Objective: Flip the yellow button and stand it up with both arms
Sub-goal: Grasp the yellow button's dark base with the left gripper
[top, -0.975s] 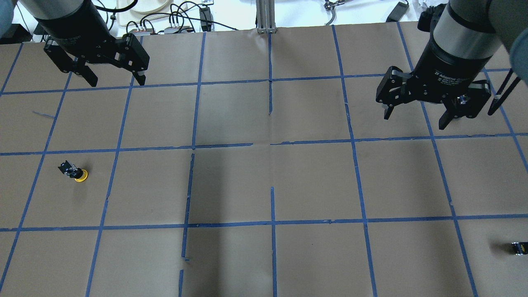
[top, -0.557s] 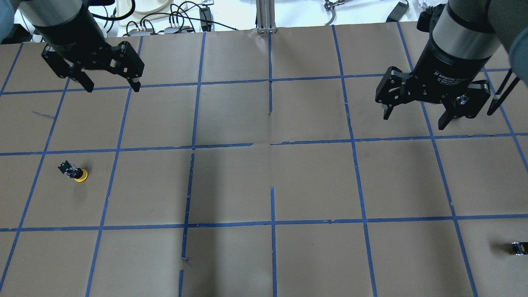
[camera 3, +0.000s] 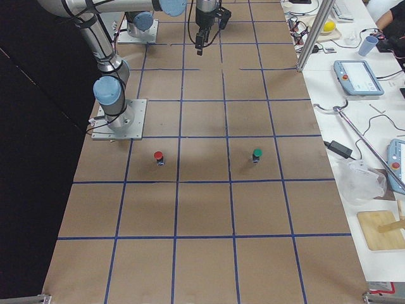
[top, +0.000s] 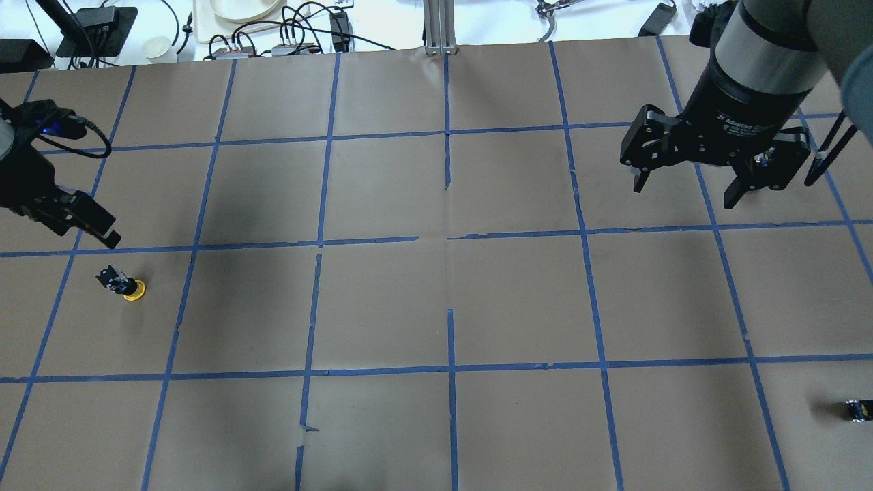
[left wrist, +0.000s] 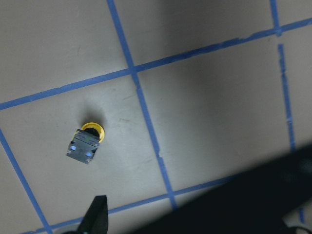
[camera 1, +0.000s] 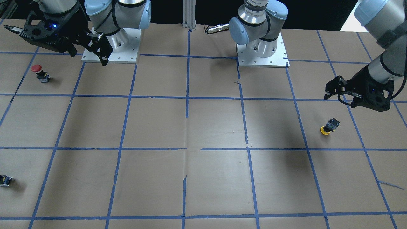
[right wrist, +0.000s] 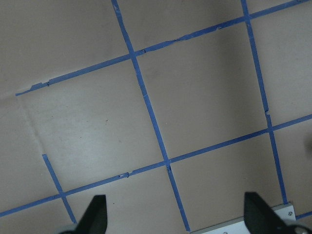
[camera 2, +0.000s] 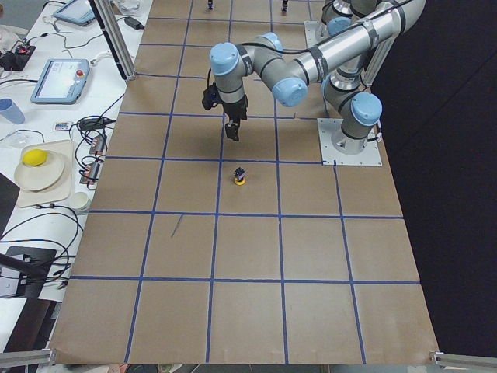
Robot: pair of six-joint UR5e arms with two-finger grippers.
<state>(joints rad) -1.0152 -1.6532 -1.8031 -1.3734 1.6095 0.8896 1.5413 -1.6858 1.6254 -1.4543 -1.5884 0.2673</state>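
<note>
Approach step: yellow button (top: 126,286) at 5 o'clock of left end effector (top: 75,221), spread apart. Next, likely: lower, align, clamp it.

The silver-grey left arm with pale blue joint caps (camera 2: 342,48) stretches well out, wrist bent down, and its black two-finger left gripper (camera 2: 231,130) points downward, fingers apart. On the other side, the silver-grey right arm (top: 764,48) holds its black right gripper (top: 685,192) aloft, fingers spread wide, nothing between them.
</note>
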